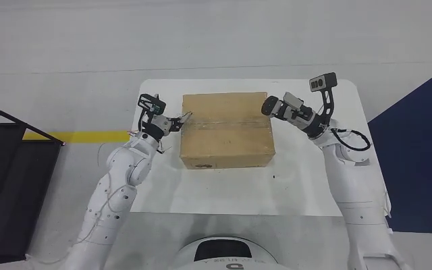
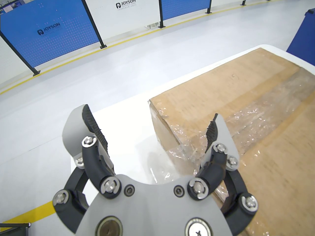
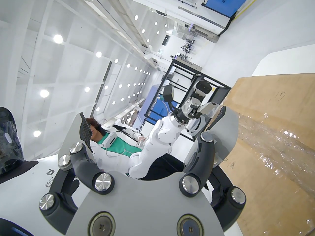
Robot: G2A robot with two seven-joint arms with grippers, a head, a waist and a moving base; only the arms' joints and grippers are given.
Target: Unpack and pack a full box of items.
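The taped box point(image 1: 227, 131) lies lengthwise on the bench point(image 1: 297, 192) between the left jaws and right jaws, both wide open at its ends.

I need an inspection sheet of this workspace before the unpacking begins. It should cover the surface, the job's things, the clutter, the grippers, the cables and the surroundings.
Surface: white table, with the box standing near its middle.
Job's things: cardboard box, closed, with clear tape along its top seam; the contents are hidden.
Clutter: nothing seen.
Grippers: left gripper is open at the box's left end, by the taped edge; right gripper is open at the box's right end; contact cannot be told for either.
Cables: a black cable loops beside the right forearm.
Surroundings: yellow floor line, dark rack and blue panel beside the table.
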